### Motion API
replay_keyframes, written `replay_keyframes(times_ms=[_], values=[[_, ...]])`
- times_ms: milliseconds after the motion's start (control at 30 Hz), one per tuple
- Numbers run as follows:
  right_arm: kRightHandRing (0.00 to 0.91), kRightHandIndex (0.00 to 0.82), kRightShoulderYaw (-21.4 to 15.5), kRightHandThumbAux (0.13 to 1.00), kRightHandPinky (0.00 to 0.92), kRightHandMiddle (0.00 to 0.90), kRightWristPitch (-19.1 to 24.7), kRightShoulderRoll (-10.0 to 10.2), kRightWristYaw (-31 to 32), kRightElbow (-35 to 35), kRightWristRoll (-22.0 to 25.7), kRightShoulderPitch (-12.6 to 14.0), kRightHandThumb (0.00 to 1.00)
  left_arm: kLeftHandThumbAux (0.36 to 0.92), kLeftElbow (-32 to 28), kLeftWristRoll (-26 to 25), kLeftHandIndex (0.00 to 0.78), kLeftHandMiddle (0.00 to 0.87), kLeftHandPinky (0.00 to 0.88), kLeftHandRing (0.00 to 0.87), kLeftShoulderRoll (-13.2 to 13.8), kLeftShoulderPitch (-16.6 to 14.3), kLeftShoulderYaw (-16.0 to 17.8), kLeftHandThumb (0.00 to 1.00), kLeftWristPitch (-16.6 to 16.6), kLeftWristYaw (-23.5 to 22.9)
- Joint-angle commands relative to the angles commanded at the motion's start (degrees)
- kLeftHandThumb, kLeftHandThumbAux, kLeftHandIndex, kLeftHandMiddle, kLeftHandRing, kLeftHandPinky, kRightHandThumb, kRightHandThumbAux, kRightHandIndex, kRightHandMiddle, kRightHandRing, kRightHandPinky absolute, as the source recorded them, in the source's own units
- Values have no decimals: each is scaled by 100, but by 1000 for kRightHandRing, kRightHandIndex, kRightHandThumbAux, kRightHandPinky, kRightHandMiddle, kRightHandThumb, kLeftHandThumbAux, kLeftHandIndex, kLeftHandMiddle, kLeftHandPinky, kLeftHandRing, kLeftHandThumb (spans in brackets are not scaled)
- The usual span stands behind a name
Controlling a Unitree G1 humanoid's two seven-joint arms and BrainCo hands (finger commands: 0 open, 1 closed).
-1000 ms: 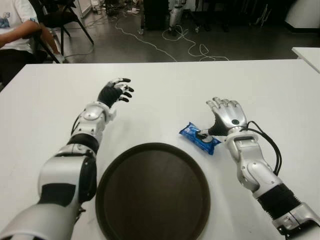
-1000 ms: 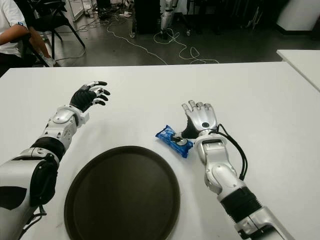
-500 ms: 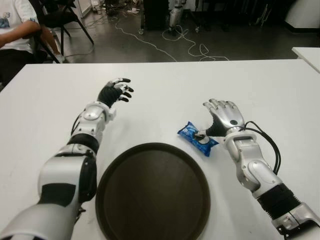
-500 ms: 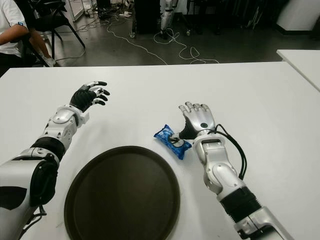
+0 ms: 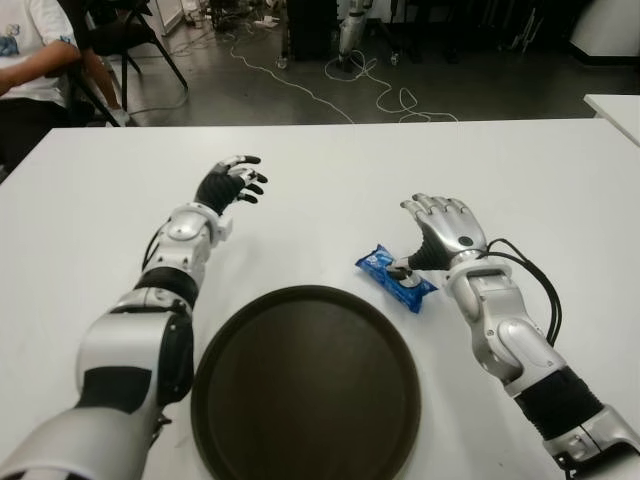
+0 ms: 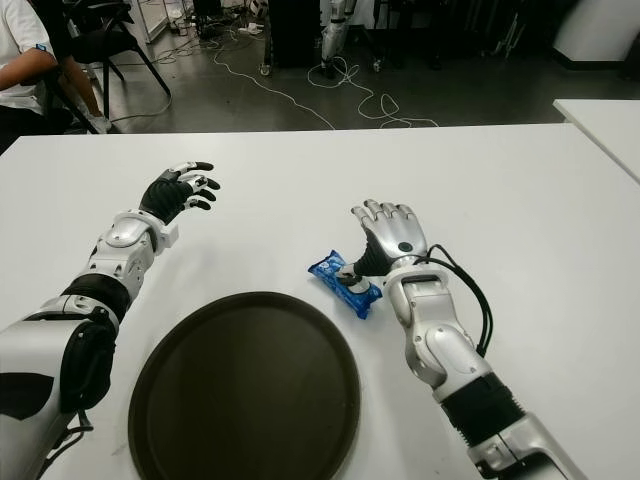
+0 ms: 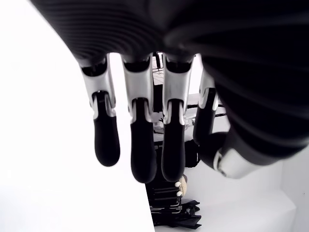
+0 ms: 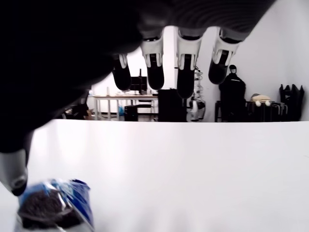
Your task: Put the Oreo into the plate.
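A blue Oreo packet (image 5: 395,276) lies on the white table (image 5: 330,190), just beyond the right rim of a round dark brown plate (image 5: 305,385). My right hand (image 5: 413,238) stands right of the packet, fingers extended, its thumb tip touching the packet's top. In the right wrist view the packet (image 8: 53,210) shows under the thumb, with the straight fingers (image 8: 186,82) above bare table. Nothing lies in the plate. My left hand (image 5: 232,180) shows idle at the far left of the table, fingers (image 7: 142,145) spread and holding nothing.
A seated person (image 5: 30,60) and a chair (image 5: 130,35) are beyond the table's far left corner. Cables (image 5: 370,90) lie on the floor behind. A second white table (image 5: 615,105) shows at the right edge.
My right hand has shifted slightly left and farther away, and the Oreo packet has slid a little left with the thumb. The left arm has not moved.
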Motion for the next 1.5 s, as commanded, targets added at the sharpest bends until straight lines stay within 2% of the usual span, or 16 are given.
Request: replay_keyframes(times_ms=[500,900,1033,1500], values=[[72,45,-165,526,64,81,84,15,-13,-342,-34,69,0,602,4,-17,302,488,496,509,14,-3,17,69,14,-79],[57,19,-329,504,52,69,209,-29,-58,-700,-97,160,0,632,5,-1,282,480,509,500,30,-4,10,116,33,-18],[65,25,-400,505,59,76,227,-44,-77,-812,-93,197,0,634,6,5,282,467,489,487,31,-7,4,114,49,2],[61,19,-459,490,46,76,369,-2,40,-875,-46,183,0,646,8,23,291,496,514,511,44,-2,-12,92,28,-15]])
